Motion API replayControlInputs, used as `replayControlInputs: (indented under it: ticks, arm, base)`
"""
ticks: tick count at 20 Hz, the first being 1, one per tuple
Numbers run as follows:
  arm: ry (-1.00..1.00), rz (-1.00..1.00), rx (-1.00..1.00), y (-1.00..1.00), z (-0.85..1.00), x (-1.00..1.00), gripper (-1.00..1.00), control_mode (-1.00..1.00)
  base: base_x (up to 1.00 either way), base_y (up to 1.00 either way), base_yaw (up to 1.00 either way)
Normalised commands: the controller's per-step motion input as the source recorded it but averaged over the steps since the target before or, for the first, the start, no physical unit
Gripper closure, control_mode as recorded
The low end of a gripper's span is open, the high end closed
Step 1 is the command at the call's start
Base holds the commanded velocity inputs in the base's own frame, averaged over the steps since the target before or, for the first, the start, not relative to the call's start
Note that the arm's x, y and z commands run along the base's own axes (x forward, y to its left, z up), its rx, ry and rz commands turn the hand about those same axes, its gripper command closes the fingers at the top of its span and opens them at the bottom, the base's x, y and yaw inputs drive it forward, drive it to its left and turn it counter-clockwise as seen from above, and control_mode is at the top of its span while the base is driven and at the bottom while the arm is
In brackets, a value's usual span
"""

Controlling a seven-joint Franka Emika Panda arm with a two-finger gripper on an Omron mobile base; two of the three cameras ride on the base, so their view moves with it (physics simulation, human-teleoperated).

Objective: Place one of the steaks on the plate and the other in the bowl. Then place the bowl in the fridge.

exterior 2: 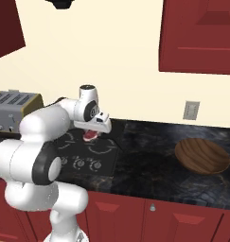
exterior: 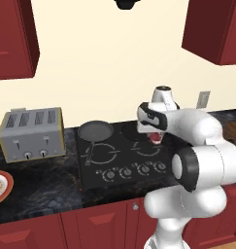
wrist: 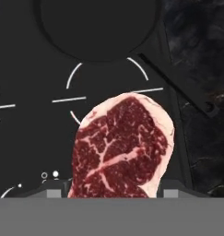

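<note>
My gripper (exterior: 155,134) hangs over the black cooktop (exterior: 120,164), shut on a steak (exterior: 155,138), a red slab with white marbling. In the hand view the steak (wrist: 122,147) stands up between the two fingertips (wrist: 54,191) above a burner ring. From the right base view the gripper (exterior 2: 90,133) and steak (exterior 2: 89,137) sit above the stove's right side. The brown wooden bowl (exterior 2: 202,155) rests empty on the counter far to the right. The orange-rimmed plate (exterior: 8,182) lies at the far left counter edge, with something reddish on it, cut off by the frame. The fridge is out of view.
A black frying pan (exterior: 94,130) sits on the back left burner, its handle pointing forward. A silver toaster (exterior: 32,134) stands left of the stove. Red wall cabinets (exterior 2: 199,35) hang overhead. A wall outlet (exterior 2: 190,109) is behind the bowl.
</note>
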Motion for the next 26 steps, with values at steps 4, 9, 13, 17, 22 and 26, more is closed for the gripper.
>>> replayControlInputs:
  ticks: [4,9,13,17,22,26]
  arm:
    - [0.01,0.03,0.0,0.17,0.06,-0.99,1.0,-1.0]
    - [0.01,0.03,0.0,0.06,-0.03,-0.37,1.0,-1.0]
    - [0.0,0.0,0.0,0.0,0.0,0.01,1.0,-1.0]
    - [-0.02,0.04,0.0,-0.05,-0.07,0.28,1.0,1.0]
    - [0.0,0.0,0.0,0.0,0.0,0.0,1.0,1.0]
    - [0.0,0.0,0.0,0.0,0.0,0.0,1.0,1.0]
  base:
    - [0.0,0.0,0.0]
    - [0.0,0.0,0.0]
    - [0.0,0.0,0.0]
    - [0.14,-0.14,0.04]
    - [0.08,-0.93,0.07]
    - [0.0,-0.98,0.0]
